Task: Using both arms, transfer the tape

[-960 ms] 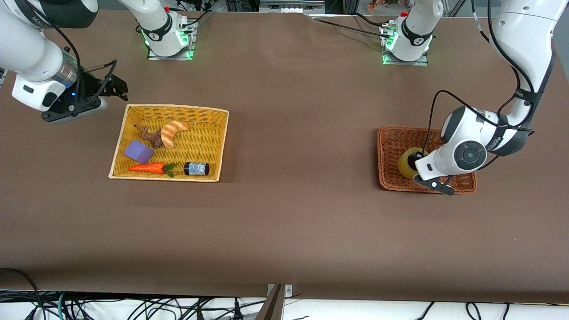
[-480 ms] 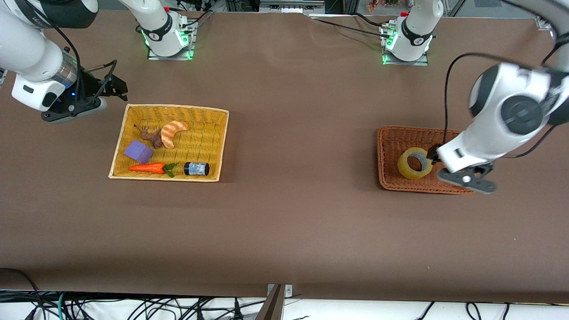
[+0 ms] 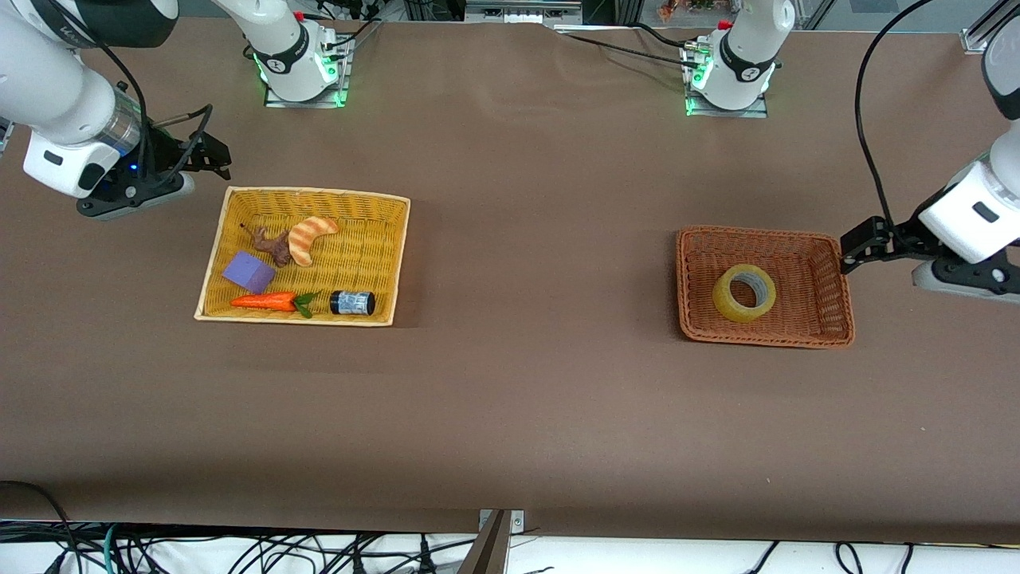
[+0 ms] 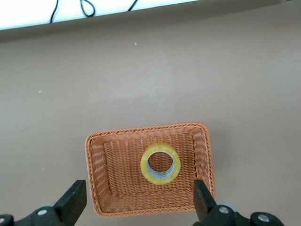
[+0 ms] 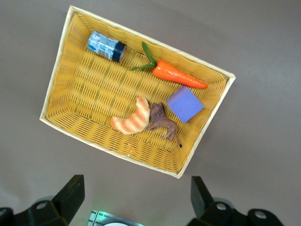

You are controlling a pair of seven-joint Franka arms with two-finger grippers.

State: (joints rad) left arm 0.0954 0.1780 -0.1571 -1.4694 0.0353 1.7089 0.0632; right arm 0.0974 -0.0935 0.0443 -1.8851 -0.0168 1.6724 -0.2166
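Observation:
The tape point(image 3: 743, 293), a yellowish ring with a grey core, lies flat in the brown wicker basket point(image 3: 829, 287) toward the left arm's end of the table. My left gripper point(image 3: 851, 251) is open and empty, up in the air just off that basket's end. In the left wrist view the tape point(image 4: 160, 163) lies inside the basket point(image 4: 96, 165), with my left gripper point(image 4: 138, 205) spread wide above the basket's edge. My right gripper point(image 3: 213, 158) is open and empty, waiting over the table beside the yellow basket point(image 3: 398, 263); it also shows in the right wrist view point(image 5: 135, 195).
The yellow basket point(image 5: 56, 89) holds a croissant point(image 3: 309, 237), a brown toy animal point(image 3: 271, 245), a purple block point(image 3: 249, 271), a carrot point(image 3: 267, 301) and a small black jar point(image 3: 352, 303). The arm bases point(image 3: 299, 60) point(image 3: 729, 68) stand along the table's edge farthest from the front camera.
My left gripper has risen off the tape and swung away past the brown basket's end. The tape stays in the basket. The right arm has barely moved.

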